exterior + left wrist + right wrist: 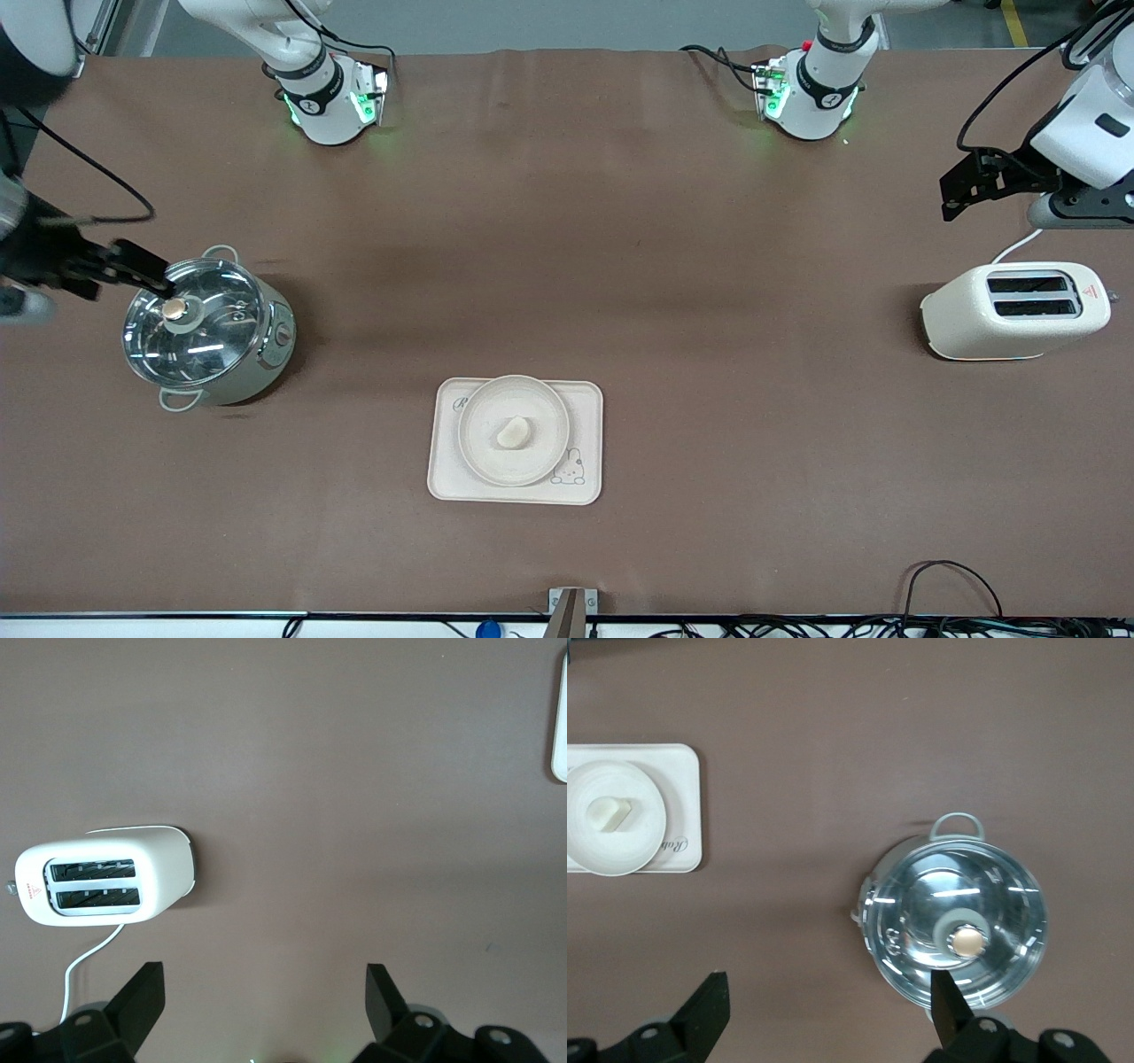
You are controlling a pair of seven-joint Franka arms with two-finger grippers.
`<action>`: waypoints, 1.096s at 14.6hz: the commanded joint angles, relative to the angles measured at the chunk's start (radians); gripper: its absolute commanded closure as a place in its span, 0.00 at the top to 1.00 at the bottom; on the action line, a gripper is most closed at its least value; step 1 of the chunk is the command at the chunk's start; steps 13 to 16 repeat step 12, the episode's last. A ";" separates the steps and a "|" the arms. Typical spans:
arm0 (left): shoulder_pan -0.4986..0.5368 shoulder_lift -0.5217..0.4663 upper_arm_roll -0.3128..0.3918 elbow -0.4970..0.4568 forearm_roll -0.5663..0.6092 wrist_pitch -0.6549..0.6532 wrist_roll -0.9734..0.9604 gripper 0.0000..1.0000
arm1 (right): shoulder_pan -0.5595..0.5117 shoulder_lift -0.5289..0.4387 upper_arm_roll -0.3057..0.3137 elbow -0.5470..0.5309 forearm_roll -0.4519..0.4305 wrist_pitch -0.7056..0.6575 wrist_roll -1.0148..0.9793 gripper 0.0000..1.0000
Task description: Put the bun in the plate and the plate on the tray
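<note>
Task judged complete: cream half-moon bun [513, 432] in round beige plate [549, 399] on rectangular rabbit tray [443, 478]; left gripper [262, 1005] above the table near the toaster and right gripper [829, 1008] above the pot, both spread, should stay clear

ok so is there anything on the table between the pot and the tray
No. In the front view only bare brown table lies between the pot and the tray; the right wrist view shows the same bare stretch.

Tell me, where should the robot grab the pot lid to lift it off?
Probably by the small round knob at the middle of the glass lid. It sticks up, so an open pincer coming straight down from above could close around it; the lid itself looks too wide and flat to grip.
</note>
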 commanded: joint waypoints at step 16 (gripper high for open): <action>0.002 -0.004 -0.012 0.023 -0.070 -0.030 0.010 1.00 | -0.070 -0.134 0.044 -0.042 -0.085 -0.097 -0.023 1.00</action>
